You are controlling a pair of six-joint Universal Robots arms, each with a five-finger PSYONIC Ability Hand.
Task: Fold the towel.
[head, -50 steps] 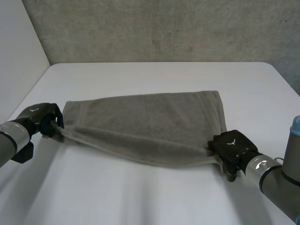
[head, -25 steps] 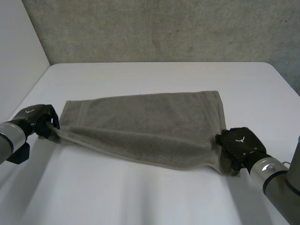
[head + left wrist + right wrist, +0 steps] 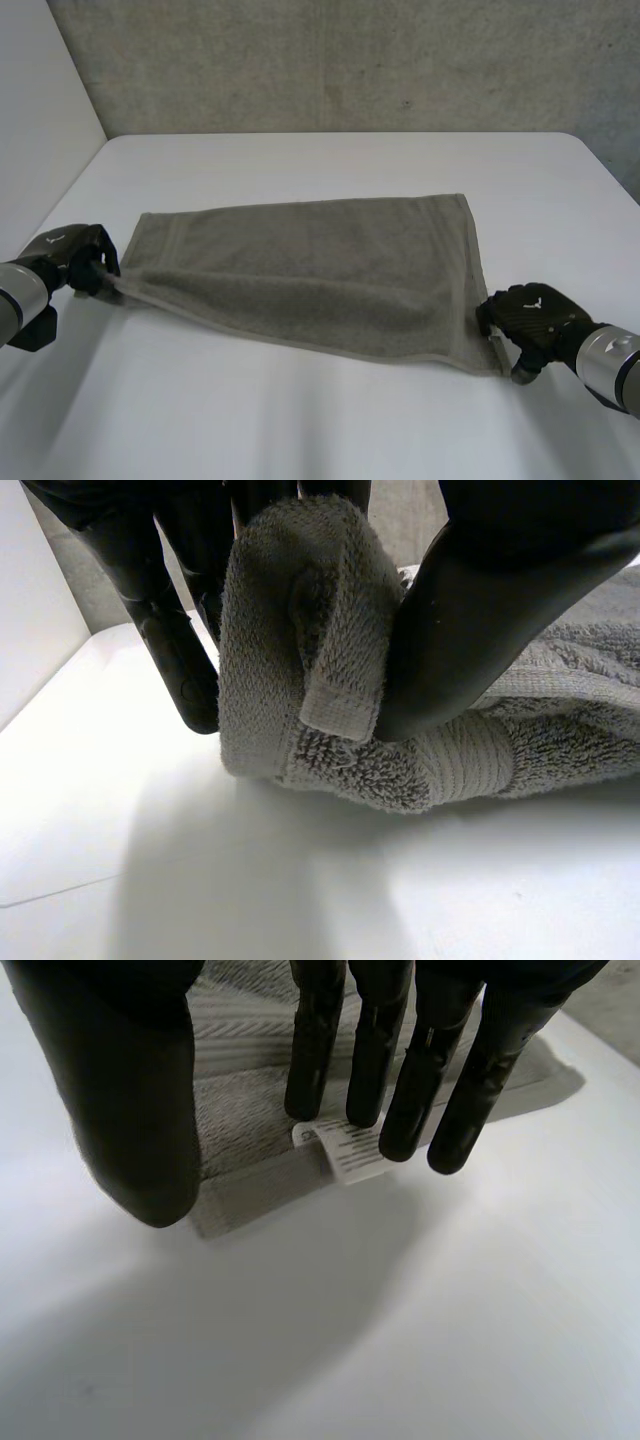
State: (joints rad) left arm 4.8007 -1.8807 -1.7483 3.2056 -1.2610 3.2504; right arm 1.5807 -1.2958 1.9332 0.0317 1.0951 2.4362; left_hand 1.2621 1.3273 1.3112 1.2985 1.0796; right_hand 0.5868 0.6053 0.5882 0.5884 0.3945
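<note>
While the grey-brown towel lies spread out on the white table, a little askew, the two black hands sit at its two near corners.

The left hand is at the towel's near left corner. Its own wrist view shows the grip plainly: the corner is bunched into a thick roll and squeezed between the thumb and the fingers, with the hemmed edge doubled over on itself. The towel narrows to a point where it runs into that hand.

The right hand is at the towel's near right corner. Its fingers hang straight and the thumb stands apart from them, so nothing is pinched. The corner lies flat on the table under the palm. A small white label sewn to that corner sticks out right at the fingertips; I cannot tell whether they touch it.

The towel's near edge runs on a slant from one hand to the other. Its far edge and both far corners lie flat, with neither hand near them. Beyond the far edge there is more table, then a rough grey wall.
</note>
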